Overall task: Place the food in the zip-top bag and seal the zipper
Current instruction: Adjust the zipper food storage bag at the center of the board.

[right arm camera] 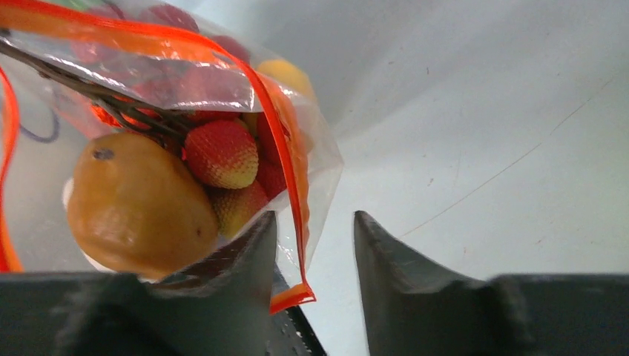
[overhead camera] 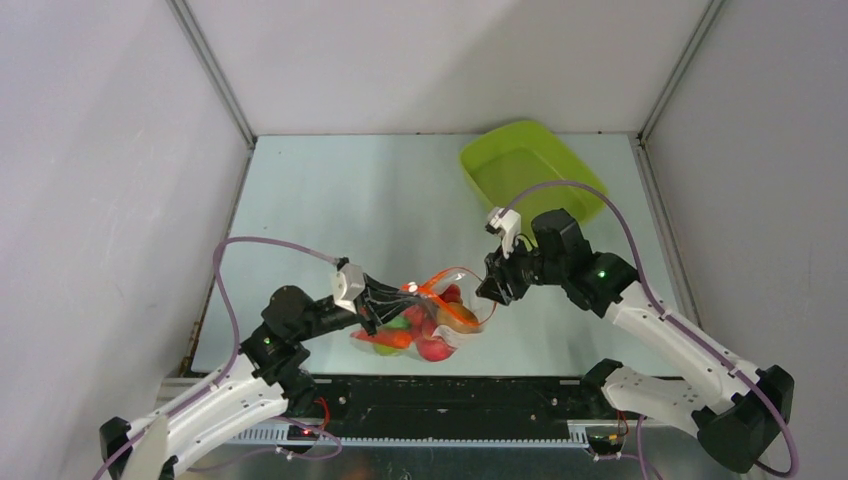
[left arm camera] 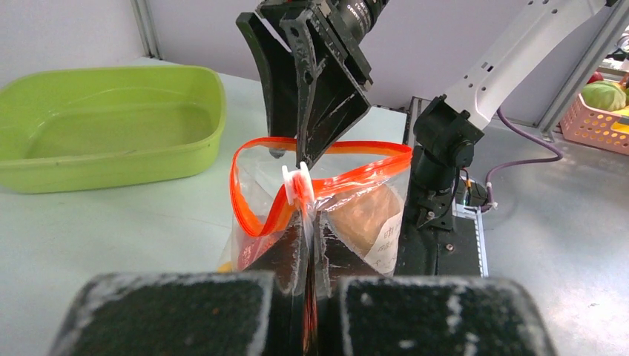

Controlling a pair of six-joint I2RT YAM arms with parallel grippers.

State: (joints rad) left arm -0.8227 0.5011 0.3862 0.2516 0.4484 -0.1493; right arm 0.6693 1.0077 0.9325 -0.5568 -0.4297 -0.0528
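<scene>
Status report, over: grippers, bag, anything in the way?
Left gripper shut on zip-top bag. Right gripper open at bag corner. Food inside, zipper fully open. Nothing blocking.

Zip-top bag (overhead camera: 452,322) between left gripper (overhead camera: 405,299) and right gripper (overhead camera: 487,292)
We find the food (overhead camera: 430,346) inside it (near the table's (overhead camera: 330,200) front edge); the tray (overhead camera: 580,190) lies behind, rightward.
</scene>
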